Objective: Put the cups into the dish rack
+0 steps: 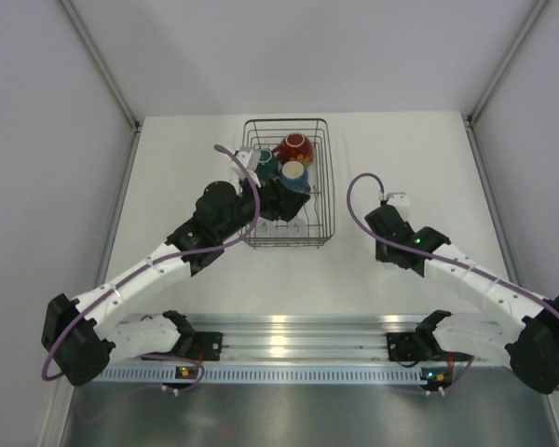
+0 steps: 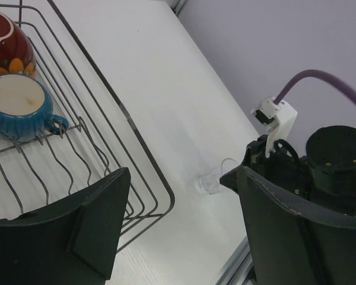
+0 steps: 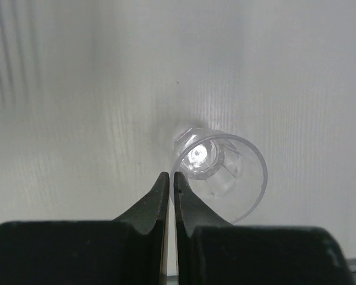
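**Desk:** What does your right hand (image 3: 169, 176) look like?

**Me:** Its two dark fingers are pressed together, tip against tip, with only a hairline between them. I see a glass's rim pinched there. The tiny clear faceted glass (image 3: 218, 171) sits just beyond the tips and a little to their right. Its rim is held between the fingertips. I am looking down into its mouth, so I cannot tell whether it stands straight or leans.

**Desk:** And the other one?

**Me:** My left hand (image 2: 181, 178) is spread wide and holds nothing. It hangs over the middle of the dark wire dish rack (image 2: 124, 113). Through the gap between its fingers I see the same glass out on the white surface (image 1: 410, 149), outside the rack.

**Desk:** What is loaded?

**Me:** Ahead and to the left of the left hand, a blue handled cup with a pale inside (image 2: 15, 107) rests in the rack. A red glazed cup (image 2: 6, 41) touches it on the far side. From above, a teal mug (image 1: 265, 168) lies beside them.

**Desk:** Any lettering?

**Me:** The marking I can make out is an orange and yellow pattern on the red cup.
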You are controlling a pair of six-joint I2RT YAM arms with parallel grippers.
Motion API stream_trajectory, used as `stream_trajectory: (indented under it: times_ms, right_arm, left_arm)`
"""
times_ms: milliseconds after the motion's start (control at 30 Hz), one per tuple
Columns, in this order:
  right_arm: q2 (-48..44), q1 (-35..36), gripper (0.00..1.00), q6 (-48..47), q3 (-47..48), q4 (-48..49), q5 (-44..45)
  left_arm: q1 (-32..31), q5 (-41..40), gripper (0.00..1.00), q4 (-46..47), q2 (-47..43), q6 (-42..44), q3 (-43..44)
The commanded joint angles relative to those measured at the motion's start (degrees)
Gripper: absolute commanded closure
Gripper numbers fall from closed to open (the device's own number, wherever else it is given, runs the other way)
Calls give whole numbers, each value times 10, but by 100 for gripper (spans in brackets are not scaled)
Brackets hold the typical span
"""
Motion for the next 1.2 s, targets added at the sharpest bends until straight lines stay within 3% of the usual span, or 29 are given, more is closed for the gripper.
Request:
stream_trajectory:
  times_ms: [0, 200, 333, 533, 667, 833, 1167]
  right_arm:
    - [-28, -7, 100, -66, 76, 41, 38]
    - [-83, -7, 100, -187, 115, 151, 33]
    - [-130, 1, 100, -259, 82, 305, -5]
    - [-156, 28, 100, -329, -1, 560, -71]
    - [-138, 68, 100, -366, -40, 668, -83]
    - [-108, 111, 100, -405, -55, 751, -91]
    - [-76, 136, 100, -421, -61, 805, -111]
  left_arm:
    - [24, 30, 22, 23, 1, -37, -1]
    - [91, 111, 20, 78, 48, -163, 16]
    - [140, 192, 20, 117, 116, -278, 52]
    - [144, 287, 20, 190, 242, -439, 124]
    - [140, 279, 20, 249, 281, -542, 132]
    - [129, 248, 19, 251, 281, -600, 136]
    - [75, 189, 16, 250, 300, -714, 121]
